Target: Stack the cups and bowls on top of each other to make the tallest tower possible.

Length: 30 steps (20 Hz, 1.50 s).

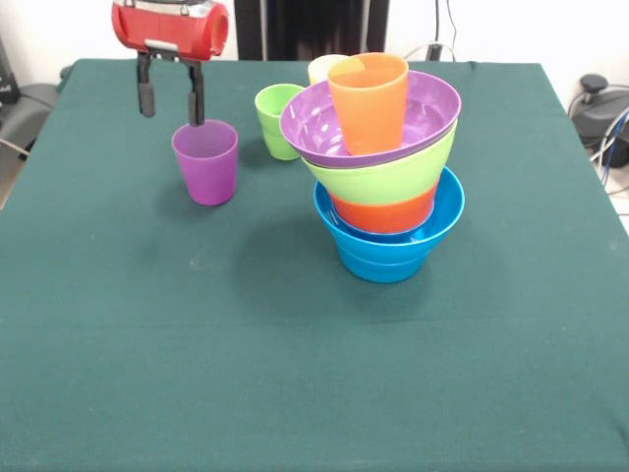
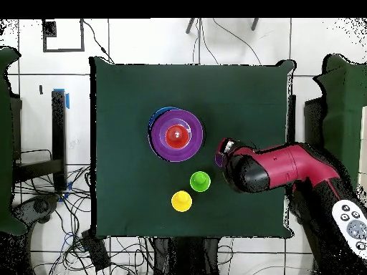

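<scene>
The tower (image 1: 386, 187) stands right of centre: a blue bowl (image 1: 388, 246) at the bottom, then an orange bowl (image 1: 385, 211), a lime green bowl (image 1: 378, 177) and a purple bowl (image 1: 324, 128), with an orange cup (image 1: 370, 98) upright in the top one. From overhead the tower (image 2: 175, 134) shows as purple rings around a red centre. A purple cup (image 1: 205, 161) stands alone to the left. My gripper (image 1: 171, 96) hangs open just above and behind that cup's rim, empty. Overhead, the arm (image 2: 272, 169) hides most of the purple cup (image 2: 218, 152).
A green cup (image 1: 276, 119) stands upright just left of the tower, seen overhead as the green cup (image 2: 200, 181). A yellow cup (image 1: 322, 68) peeks out behind the tower, and is the yellow cup (image 2: 181, 201) from above. The green tablecloth (image 1: 295, 374) spreads wide in front.
</scene>
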{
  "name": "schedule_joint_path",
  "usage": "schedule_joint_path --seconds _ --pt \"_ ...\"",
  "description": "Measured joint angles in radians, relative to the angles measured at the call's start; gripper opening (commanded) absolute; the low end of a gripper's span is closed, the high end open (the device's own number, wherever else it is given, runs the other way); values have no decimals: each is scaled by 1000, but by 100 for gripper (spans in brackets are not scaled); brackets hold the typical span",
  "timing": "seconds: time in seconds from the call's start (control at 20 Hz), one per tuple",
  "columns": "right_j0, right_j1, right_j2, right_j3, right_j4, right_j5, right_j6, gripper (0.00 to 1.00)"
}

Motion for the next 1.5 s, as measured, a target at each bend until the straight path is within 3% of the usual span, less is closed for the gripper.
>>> schedule_joint_path --seconds 0.85,1.5 --pt "-13 -81 35 4 104 23 -61 100" --pt "-13 -87 34 4 110 23 -63 100"
